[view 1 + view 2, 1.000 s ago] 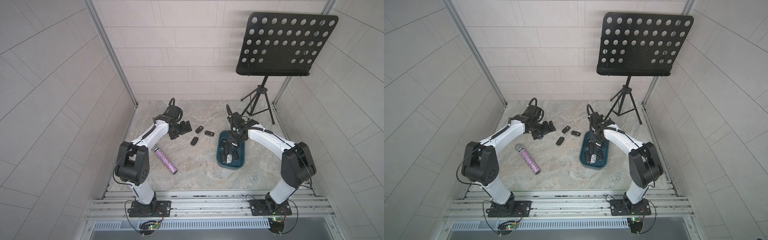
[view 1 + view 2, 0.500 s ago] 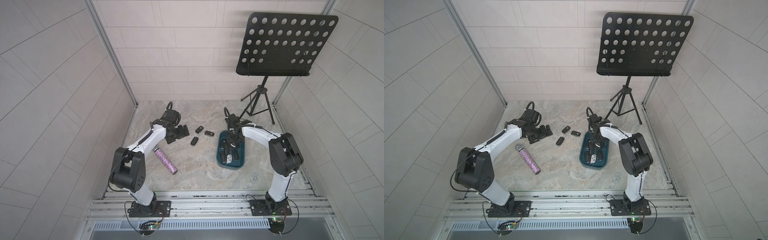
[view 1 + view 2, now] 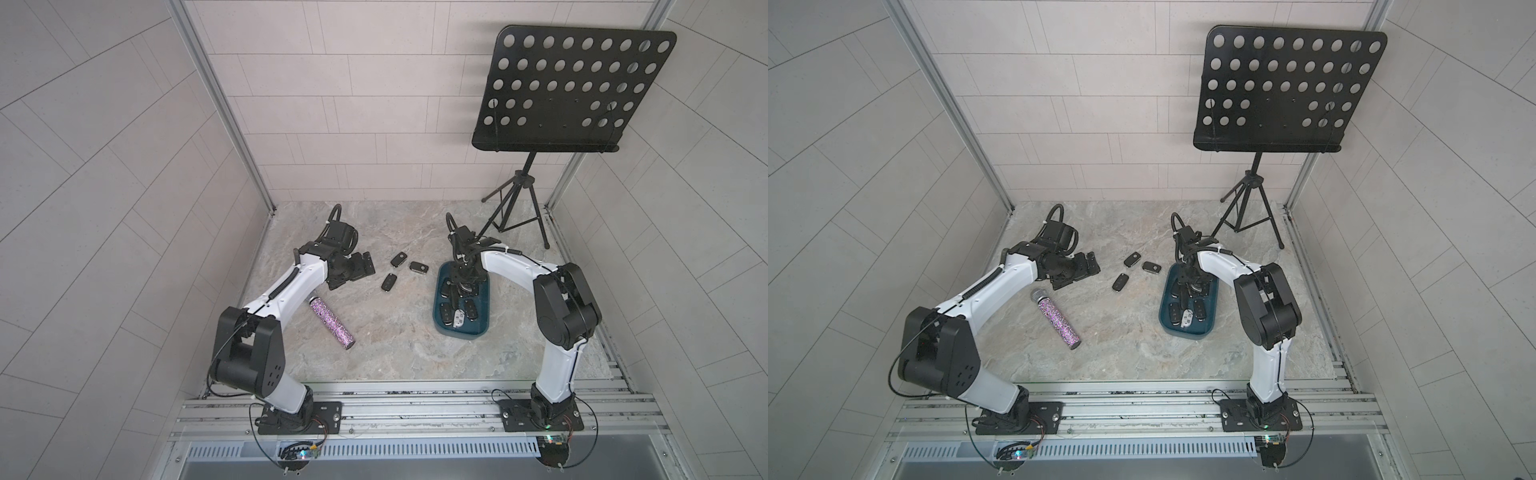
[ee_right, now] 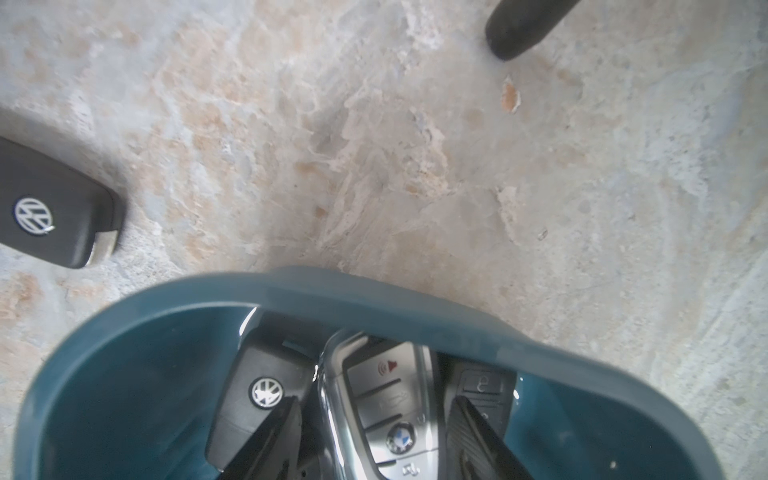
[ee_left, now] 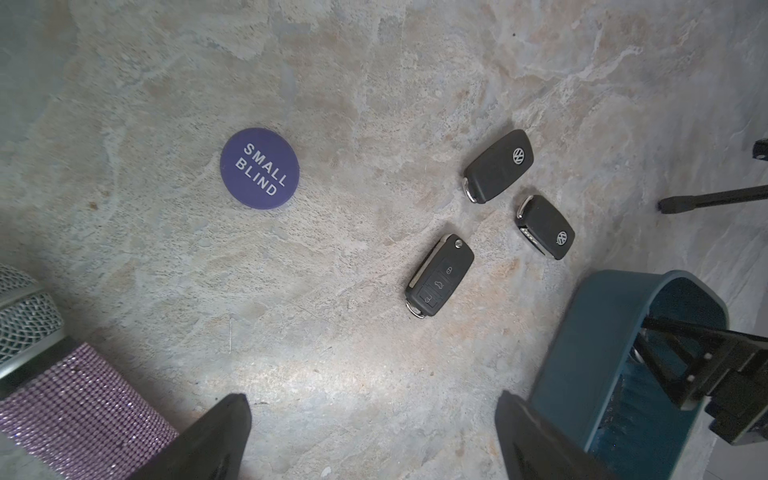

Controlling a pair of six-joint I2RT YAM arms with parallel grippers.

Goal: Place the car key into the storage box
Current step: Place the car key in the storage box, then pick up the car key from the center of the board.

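Observation:
The dark teal storage box [image 3: 461,335] [image 3: 1183,335] lies right of centre with several car keys in it. My right gripper [image 4: 372,401] [image 3: 459,286] reaches down into its far end. Its jaws stand open on either side of a silver BMW car key [image 4: 386,395], with a gap at each finger. A black VW key [image 4: 257,390] lies beside that one in the box. Three black car keys [image 5: 498,166] [image 5: 545,227] [image 5: 439,275] rest on the table left of the box. My left gripper [image 5: 372,397] [image 3: 361,270] hovers wide open and empty, left of them.
A glittery purple microphone [image 3: 332,324] [image 5: 62,395] lies in front of my left arm. A purple "SMALL BLIND" chip [image 5: 259,167] sits on the table. The music stand's tripod [image 3: 515,199] stands at the back right, one foot [image 4: 523,29] just beyond the box.
My right jaws have spread apart inside the box and no longer press the silver key. The right elbow has swung inward. The left gripper has drawn slightly toward the front.

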